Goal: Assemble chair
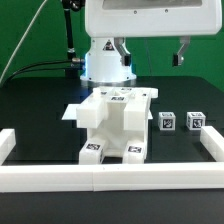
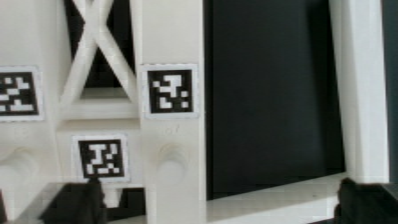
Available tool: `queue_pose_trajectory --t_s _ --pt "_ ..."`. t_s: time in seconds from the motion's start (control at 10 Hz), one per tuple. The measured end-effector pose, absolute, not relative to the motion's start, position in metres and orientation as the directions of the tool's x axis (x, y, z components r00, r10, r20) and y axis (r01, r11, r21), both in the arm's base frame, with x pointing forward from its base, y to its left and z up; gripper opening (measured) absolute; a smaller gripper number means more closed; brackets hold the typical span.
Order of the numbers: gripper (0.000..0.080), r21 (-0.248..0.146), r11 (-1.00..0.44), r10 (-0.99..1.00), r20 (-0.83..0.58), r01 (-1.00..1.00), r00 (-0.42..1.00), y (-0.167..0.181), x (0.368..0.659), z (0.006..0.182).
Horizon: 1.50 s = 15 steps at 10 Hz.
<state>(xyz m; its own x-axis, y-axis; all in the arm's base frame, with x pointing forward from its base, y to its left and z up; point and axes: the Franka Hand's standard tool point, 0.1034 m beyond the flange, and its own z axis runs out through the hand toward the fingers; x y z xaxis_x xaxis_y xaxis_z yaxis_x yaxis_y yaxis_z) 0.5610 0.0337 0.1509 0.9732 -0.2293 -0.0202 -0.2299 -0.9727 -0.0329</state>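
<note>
Bearing black-and-white square tags [image 2: 171,92]: chair [image 1: 112,125] | small cubes [image 1: 167,121] beside it | fingers [image 2: 80,200] spread

No words, numbers or brand names can be read anywhere. Apart from a triangular warning sticker on the robot arm's base, the only markings are black-and-white square tags [image 1: 95,151]. Several sit on the top and on the two front feet of the chair [image 1: 112,122]. Each of the two small cubes [image 1: 167,121] on the counter [image 1: 40,112] carries one. The wrist view shows three more on the chair, coded patterns without legible characters.
</note>
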Motion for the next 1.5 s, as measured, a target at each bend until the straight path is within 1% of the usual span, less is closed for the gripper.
queue_pose_trajectory --t_s 0.2,0.4,0.5,0.6,0.7,0.8,1.1,1.3,1.4,1.5 --pt "0.0649 -0.034 -0.972 -0.23 -0.022 -0.231 0.973 0.035 0.561 0.152" --pt "0.0649 -0.045 -0.965 -0.258 -0.027 -0.259 0.966 0.055 0.552 0.159" --pt "0.0649 -0.047 -0.964 -0.262 -0.033 -0.263 0.964 0.068 0.546 0.159" --pt "0.0649 -0.04 -0.967 -0.251 -0.032 -0.252 0.967 0.083 0.543 0.159" --pt "0.0649 -0.022 -0.976 -0.216 -0.027 -0.217 0.976 0.095 0.541 0.159" --pt "0.0649 -0.003 -0.981 -0.195 -0.022 -0.195 0.981 0.091 0.542 0.157" --pt "0.0649 -0.005 -0.981 -0.193 -0.019 -0.193 0.981 0.093 0.542 0.156" --pt "0.0649 -0.027 -0.996 -0.085 0.085 -0.083 0.993 0.123 0.535 0.146" --pt "0.0649 -0.033 -0.998 -0.064 0.108 -0.061 0.992 0.132 0.529 0.141" --pt "0.0649 -0.035 -0.997 -0.073 0.102 -0.07 0.992 0.139 0.524 0.14"
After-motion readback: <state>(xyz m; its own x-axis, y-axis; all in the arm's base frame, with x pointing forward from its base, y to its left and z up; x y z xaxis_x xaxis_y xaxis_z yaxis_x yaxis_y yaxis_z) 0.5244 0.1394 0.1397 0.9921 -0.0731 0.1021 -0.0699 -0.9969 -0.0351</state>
